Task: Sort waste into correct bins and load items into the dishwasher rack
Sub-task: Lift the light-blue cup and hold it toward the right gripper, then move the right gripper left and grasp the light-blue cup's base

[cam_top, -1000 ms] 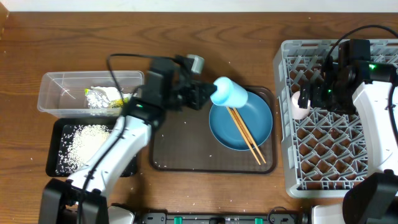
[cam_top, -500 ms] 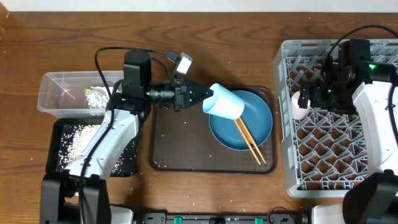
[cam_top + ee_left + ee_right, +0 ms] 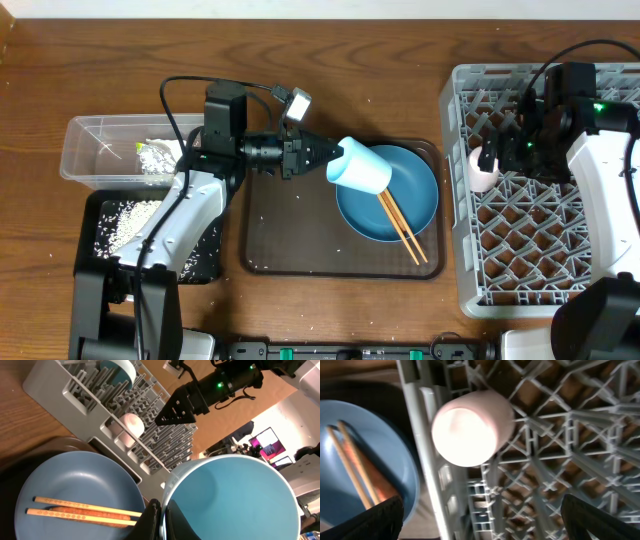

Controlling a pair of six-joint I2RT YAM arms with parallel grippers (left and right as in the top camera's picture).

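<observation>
Pale blue cup (image 3: 362, 166): tipped on its side, mouth toward the left arm, base pointing out over the upper left rim of the blue plate (image 3: 418, 188). It is held well above the plate, not touching it.
Left pincer (image 3: 322, 158): clamped on the cup's rim. In the left wrist view the cup wall sits between the two dark fingers (image 3: 150, 520), one inside the mouth and one outside.
Blue plate: lies flat at the right end of the brown tray (image 3: 290, 232).
Chopsticks (image 3: 400, 222): a brown pair side by side on the plate, running from just under the cup down to the plate's lower right rim and a little past it.
Brown tray: on the counter (image 3: 400, 60), between the bins and the rack, with a few white specks on its bare left half.
Dishwasher rack (image 3: 452, 200): grey, at the right end of the counter, just beside the brown tray.
White cup (image 3: 483, 168): inside the rack, against its left wall.
Right pincer (image 3: 513, 152): fingers wide apart, holding nothing, over the rack just beside the white cup.
Bowl (image 3: 117, 367): white with a blue inside, standing among the tines at the rack's far end in the left wrist view.
Clear tub (image 3: 90, 135): at the left, holding the foil wrapper (image 3: 158, 156).
Black tray (image 3: 92, 262): just in front of the tub, with rice grains (image 3: 125, 222) scattered in it, partly under the left arm.
</observation>
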